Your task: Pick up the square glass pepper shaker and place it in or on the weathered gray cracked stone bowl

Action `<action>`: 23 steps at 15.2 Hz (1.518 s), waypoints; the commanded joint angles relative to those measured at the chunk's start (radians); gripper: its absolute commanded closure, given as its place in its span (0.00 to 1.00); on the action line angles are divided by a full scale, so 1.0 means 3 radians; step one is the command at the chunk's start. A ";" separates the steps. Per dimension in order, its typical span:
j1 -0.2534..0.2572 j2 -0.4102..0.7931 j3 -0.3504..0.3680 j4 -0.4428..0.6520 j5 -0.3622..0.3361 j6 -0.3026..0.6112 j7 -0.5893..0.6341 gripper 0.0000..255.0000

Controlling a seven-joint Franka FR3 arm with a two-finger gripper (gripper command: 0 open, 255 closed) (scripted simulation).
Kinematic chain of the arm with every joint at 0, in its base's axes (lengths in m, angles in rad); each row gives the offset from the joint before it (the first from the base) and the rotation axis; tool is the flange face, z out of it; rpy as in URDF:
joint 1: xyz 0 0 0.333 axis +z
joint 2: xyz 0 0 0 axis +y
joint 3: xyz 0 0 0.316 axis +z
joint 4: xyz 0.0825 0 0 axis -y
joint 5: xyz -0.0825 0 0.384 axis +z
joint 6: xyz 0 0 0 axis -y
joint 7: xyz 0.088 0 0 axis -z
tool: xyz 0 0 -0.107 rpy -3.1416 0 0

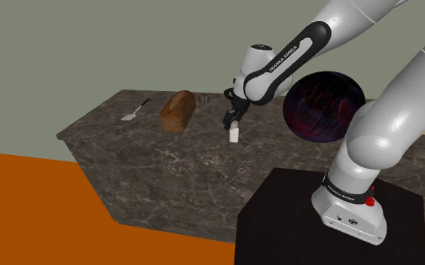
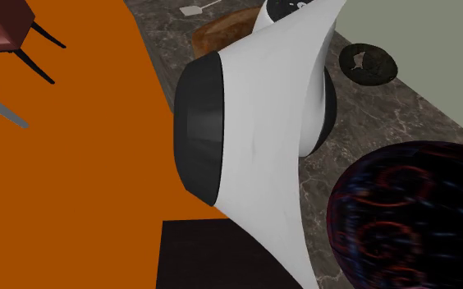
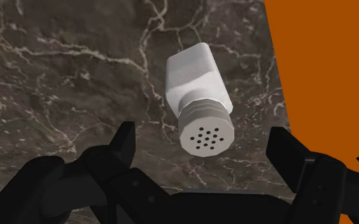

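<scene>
Your end effector (image 3: pixel 202 141) hangs with fingers (image 3: pixel 123 141) apart over the shaker (image 3: pixel 194 76), which stands upright on the bench (image 3: pixel 57 76). Expect it light, rigid, smooth and slippery; clasp the flat square body below the cap (image 3: pixel 205 127)

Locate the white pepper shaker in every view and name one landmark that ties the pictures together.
Shoulder view: the shaker stands mid-picture on the dark veined countertop, just under the gripper, right of the brown loaf.
Second exterior view: hidden behind the big white arm link.
Wrist view: at the centre, between the open fingers, untouched.
Shared landmark: the countertop's edge against the orange floor.
</scene>
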 commanded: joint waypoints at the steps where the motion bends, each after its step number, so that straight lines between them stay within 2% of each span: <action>1: 0.0000 0.0002 0.0000 0.0000 0.0000 0.0003 0.0000 0.00; 3: 0.0000 0.0002 0.0000 0.0000 0.0000 0.0002 0.0000 0.00; 4: 0.0000 0.0002 0.0000 0.0000 0.0000 0.0002 0.0000 1.00; 13: 0.0000 0.0002 0.0000 0.0000 0.0000 0.0003 0.0000 1.00; 23: -0.0045 -0.0397 0.0030 0.0180 -0.0069 -0.0576 0.0066 1.00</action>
